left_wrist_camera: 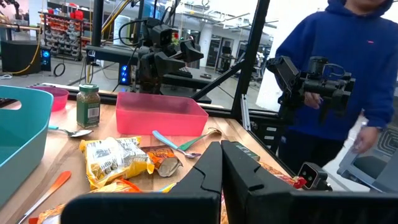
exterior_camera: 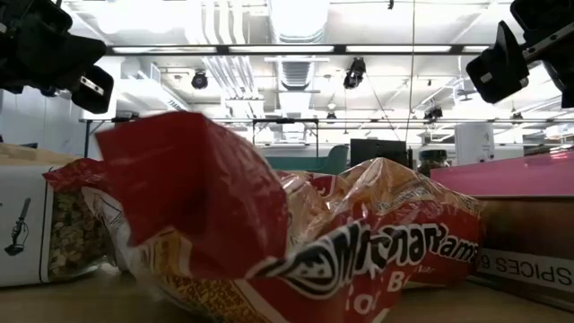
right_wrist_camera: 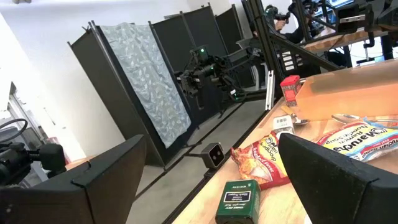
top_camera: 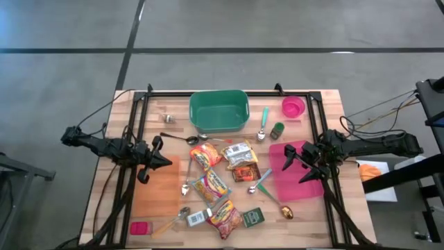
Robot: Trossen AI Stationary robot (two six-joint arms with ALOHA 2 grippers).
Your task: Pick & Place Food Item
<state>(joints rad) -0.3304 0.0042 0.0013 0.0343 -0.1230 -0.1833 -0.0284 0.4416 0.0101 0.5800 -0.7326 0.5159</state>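
Left gripper (top_camera: 154, 160): pressed together, holding nothing, hovering over the orange mat (top_camera: 156, 191) at the bench's left side.
Right gripper (top_camera: 297, 161): spread wide with nothing between the fingers, above the pink mat (top_camera: 300, 184).
Bench (top_camera: 329, 101): wooden top inside a black frame.
Food packets: noodle packs lie between the two grippers; one red noodle pack (top_camera: 205, 154) sits just beside the left gripper toward the middle, another noodle pack (top_camera: 211, 186) nearer the front, a third noodle pack (top_camera: 225, 218) at the front edge.
Silver pouch (top_camera: 240, 153): about midway between the grippers, next to a small brown packet (top_camera: 246, 173).
Green bin (top_camera: 219, 110): beyond both grippers, at the back middle of the bench.
Pink bowl (top_camera: 293, 107): behind the right gripper, near the spice jar (top_camera: 277, 130).
Green box (top_camera: 252, 217): in front of the right gripper, toward the middle.
Spoons (top_camera: 263, 129): several scattered among the packets; their exact count is hard to tell.
Person (left_wrist_camera: 348, 74): in a blue hoodie, standing past the bench in the left wrist view.
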